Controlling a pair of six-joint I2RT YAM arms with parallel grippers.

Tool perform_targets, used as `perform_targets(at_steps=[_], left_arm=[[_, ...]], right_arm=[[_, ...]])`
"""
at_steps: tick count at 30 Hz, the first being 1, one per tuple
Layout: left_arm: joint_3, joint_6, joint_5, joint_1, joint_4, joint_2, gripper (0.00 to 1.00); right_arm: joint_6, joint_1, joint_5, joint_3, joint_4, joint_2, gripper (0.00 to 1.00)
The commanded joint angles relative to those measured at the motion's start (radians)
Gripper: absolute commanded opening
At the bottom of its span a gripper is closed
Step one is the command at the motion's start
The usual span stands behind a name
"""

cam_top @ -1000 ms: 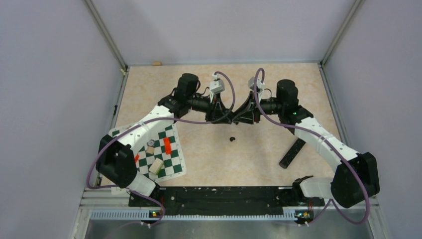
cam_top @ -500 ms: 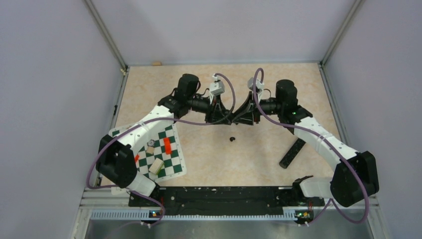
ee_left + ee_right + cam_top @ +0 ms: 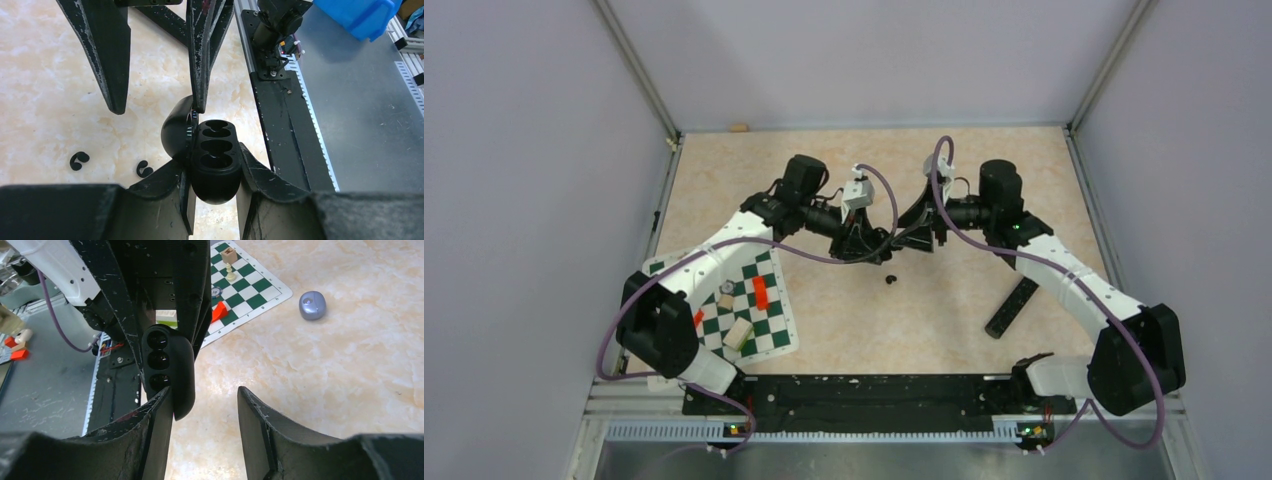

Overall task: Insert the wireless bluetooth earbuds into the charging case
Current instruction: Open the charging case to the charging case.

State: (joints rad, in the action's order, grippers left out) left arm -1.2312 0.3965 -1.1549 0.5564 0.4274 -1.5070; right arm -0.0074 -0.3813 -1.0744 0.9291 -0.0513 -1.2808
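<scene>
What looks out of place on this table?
Two small black C-shaped pieces lie loose on the marbled beige tabletop, while the black hinged case clamped in the left gripper stands open with seemingly empty sockets.

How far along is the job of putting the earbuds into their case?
Done: a black case is open, its wells apparently empty. In hand: the left fingers grip it, and the open right fingers reach its lid. Left: two small black hooked pieces lie loose on the table, and a grey-blue pebble case sits shut, so nothing is inserted yet.
</scene>
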Motion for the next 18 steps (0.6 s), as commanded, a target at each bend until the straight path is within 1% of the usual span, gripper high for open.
perform_targets(at_steps=[1,3,6,9,12,13,14,18], left_arm=[[-0.037,0.041,-0.037,0.003,0.008,0.035,0.00],[-0.034,0.044,-0.026,0.002,0.008,0.038,0.00],[-0.039,0.044,-0.006,-0.001,0.011,0.040,0.00],[-0.045,0.043,0.010,-0.013,0.013,0.045,0.00],[-0.041,0.044,0.012,-0.037,0.013,0.054,0.00],[-0.039,0.045,0.010,-0.049,0.014,0.059,0.00],[-0.037,0.050,0.010,-0.062,0.018,0.064,0.00],[-0.040,0.089,0.007,-0.157,0.082,0.089,0.00]], right_arm=[[-0.028,0.020,0.022,0.007,-0.006,0.035,0.50],[-0.027,0.023,-0.025,0.021,0.008,0.045,0.54],[-0.034,0.027,-0.086,0.046,0.038,0.074,0.63],[-0.063,0.034,-0.083,0.067,0.082,0.108,0.77],[-0.160,0.043,-0.081,0.075,0.139,0.142,0.87],[-0.201,0.043,-0.079,0.074,0.159,0.150,0.94],[-0.226,0.043,-0.072,0.068,0.168,0.159,0.99],[-0.255,0.043,0.006,0.038,0.149,0.154,0.99]])
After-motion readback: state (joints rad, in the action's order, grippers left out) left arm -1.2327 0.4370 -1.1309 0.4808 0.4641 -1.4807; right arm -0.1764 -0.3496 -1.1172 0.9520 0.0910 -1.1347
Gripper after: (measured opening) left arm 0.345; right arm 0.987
